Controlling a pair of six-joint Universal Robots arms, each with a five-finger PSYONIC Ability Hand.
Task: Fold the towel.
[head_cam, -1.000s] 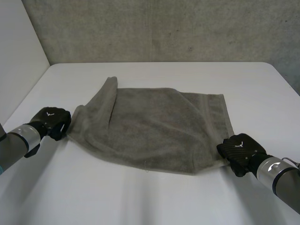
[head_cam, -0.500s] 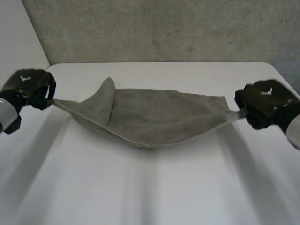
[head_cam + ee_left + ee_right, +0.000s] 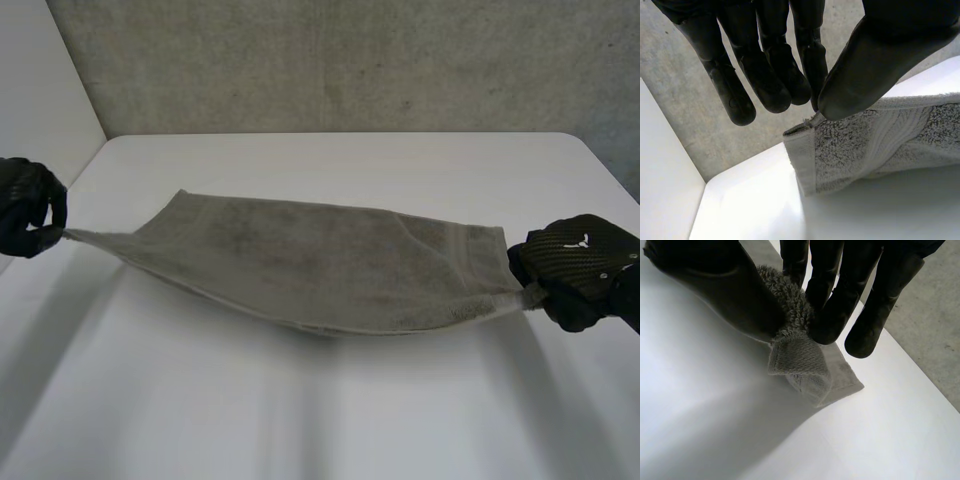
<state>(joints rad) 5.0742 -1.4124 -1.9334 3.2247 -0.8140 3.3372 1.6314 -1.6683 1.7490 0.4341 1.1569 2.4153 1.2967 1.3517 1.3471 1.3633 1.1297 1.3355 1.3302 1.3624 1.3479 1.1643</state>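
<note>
A grey towel (image 3: 310, 255) hangs stretched between my two hands above the white table (image 3: 330, 410), sagging in the middle. My left hand (image 3: 28, 208) is at the table's left edge and pinches one towel corner (image 3: 807, 131) between thumb (image 3: 875, 60) and fingers. My right hand (image 3: 575, 265) is at the right side, shut on the opposite corner (image 3: 800, 360), with the terry cloth bunched between thumb and fingers (image 3: 832, 315). The towel's far edge still looks close to the table.
A grey concrete wall (image 3: 350, 60) stands behind the table. A white panel (image 3: 40, 90) rises at the table's left. The table's right edge (image 3: 610, 170) lies just beyond my right hand.
Both hands have lifted the towel's corners off the table and pulled them apart. The fold at the towel's left has opened out and the cloth now sags in the middle.
</note>
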